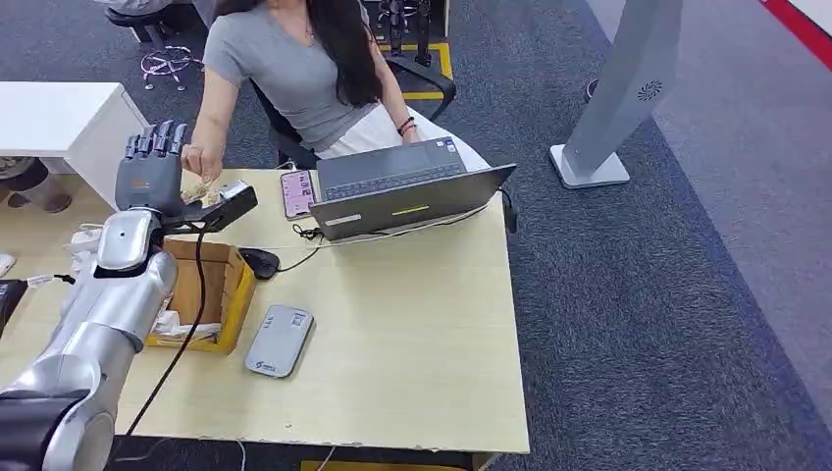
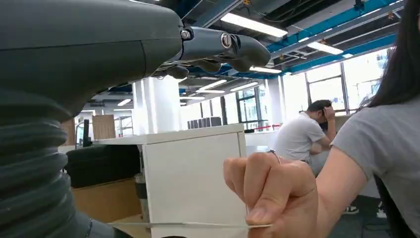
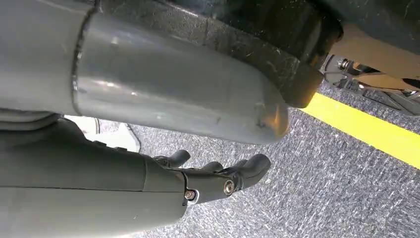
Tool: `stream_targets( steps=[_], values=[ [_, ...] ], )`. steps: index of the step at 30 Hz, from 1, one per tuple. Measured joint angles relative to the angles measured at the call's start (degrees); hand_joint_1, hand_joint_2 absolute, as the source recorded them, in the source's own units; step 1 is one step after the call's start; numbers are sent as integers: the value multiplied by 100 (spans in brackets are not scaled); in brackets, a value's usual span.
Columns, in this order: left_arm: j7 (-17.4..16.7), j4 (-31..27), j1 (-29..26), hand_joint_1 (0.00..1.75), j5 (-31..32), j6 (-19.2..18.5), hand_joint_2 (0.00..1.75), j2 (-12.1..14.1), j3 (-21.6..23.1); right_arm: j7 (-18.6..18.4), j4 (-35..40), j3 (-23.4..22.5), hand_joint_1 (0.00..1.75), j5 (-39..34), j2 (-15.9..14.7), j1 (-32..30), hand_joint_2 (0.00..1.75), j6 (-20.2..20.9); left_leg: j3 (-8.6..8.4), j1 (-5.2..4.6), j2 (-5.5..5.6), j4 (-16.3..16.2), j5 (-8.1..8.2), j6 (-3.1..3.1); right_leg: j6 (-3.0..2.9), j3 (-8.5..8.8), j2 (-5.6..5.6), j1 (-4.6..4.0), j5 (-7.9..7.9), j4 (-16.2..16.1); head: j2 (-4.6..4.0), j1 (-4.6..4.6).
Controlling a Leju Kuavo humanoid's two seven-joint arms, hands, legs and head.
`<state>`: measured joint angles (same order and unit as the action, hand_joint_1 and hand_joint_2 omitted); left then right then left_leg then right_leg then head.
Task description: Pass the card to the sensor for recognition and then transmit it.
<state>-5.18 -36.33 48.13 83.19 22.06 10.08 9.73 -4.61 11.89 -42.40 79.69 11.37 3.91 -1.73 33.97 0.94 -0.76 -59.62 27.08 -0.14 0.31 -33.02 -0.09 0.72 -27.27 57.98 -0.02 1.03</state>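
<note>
My left hand [image 1: 149, 169] is raised over the table's far left corner, fingers pointing up and spread. In the left wrist view its dark fingers [image 2: 218, 47] stretch out well clear of the card [image 2: 193, 225], a thin sheet seen edge-on. A person's hand [image 2: 270, 191] pinches that card at one end; the same person's hand [image 1: 203, 159] hovers just right of mine. Whether my thumb touches the card is hidden. The grey flat sensor [image 1: 280, 340] lies on the table nearer me. My right hand [image 3: 218, 176] hangs over carpet, fingers loosely extended, holding nothing.
A cardboard box [image 1: 214, 285] stands under my left forearm, with a black mouse [image 1: 260, 262] beside it. An open laptop [image 1: 412, 191] and a phone [image 1: 295, 192] lie in front of the seated person. A white cabinet [image 1: 59, 118] stands at the far left.
</note>
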Motion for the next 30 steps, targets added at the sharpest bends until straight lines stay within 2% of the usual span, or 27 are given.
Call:
stream_targets(
  steps=[30],
  values=[
    [229,-33,-147,175,-219,-44,175,-24,0,0,-7,0,0,20,0,2,0,2,0,0,0,0,0,0,0,0,0,0,0,0,0,0]
  ],
)
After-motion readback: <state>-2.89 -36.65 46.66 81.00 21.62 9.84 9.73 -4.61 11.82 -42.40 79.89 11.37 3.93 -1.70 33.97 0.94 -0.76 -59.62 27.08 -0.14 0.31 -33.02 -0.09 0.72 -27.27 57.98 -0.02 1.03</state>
